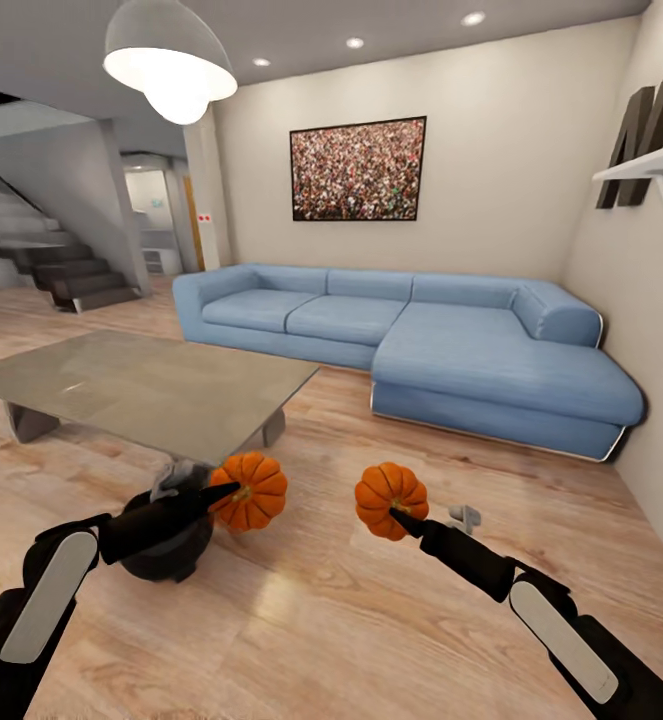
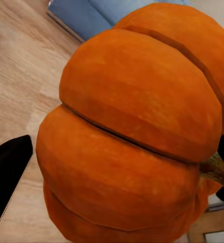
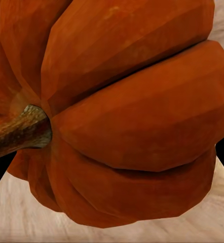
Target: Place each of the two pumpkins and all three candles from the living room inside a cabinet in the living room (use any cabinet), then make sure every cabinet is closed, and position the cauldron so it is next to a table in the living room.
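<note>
Both pumpkins are lifted clear of the wooden floor, just off the near corner of the coffee table (image 1: 121,385). Risk: either pumpkin may slip during transit, because the rounded ribs give the fingers little purchase. Drive slowly. Risk: the left arm hangs directly over the cauldron (image 1: 166,545), which stands on the floor by that corner; a low swing would knock it.

Left claw (image 1: 233,490): pinching the left pumpkin (image 1: 251,490), one dark finger (image 2: 5,177) showing at each flank. Right claw (image 1: 395,514): pinching the right pumpkin (image 1: 391,500), stem (image 3: 18,131) visible in the right wrist view.
</note>
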{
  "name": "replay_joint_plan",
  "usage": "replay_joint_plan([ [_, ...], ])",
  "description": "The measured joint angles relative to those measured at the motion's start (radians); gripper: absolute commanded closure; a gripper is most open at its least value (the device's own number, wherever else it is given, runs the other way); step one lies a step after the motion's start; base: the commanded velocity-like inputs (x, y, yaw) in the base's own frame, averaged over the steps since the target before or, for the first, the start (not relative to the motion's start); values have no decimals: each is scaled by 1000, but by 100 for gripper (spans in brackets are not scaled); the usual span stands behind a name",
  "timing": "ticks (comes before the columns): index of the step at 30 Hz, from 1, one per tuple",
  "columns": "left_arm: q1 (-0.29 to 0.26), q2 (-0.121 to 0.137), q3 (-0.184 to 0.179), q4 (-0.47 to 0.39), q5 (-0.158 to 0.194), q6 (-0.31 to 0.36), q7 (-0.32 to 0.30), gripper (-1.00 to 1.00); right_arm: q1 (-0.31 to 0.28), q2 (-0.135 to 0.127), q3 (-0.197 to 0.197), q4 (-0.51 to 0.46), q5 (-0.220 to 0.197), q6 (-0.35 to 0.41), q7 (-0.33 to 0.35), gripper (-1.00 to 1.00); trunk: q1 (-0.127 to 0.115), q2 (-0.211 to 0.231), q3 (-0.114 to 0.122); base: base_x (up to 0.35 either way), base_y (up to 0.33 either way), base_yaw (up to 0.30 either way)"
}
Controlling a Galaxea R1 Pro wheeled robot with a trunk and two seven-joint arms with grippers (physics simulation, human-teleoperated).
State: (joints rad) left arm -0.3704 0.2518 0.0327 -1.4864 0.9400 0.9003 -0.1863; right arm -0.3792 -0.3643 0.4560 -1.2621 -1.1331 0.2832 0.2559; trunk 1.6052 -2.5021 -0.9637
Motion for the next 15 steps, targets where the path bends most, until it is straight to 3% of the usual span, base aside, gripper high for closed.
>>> replay_joint_plan([
  [15,0,0,6,3,-5,-2,-2,100,0,0,0,4,5,7,-1,100,0,0,1,-58,24,274],
])
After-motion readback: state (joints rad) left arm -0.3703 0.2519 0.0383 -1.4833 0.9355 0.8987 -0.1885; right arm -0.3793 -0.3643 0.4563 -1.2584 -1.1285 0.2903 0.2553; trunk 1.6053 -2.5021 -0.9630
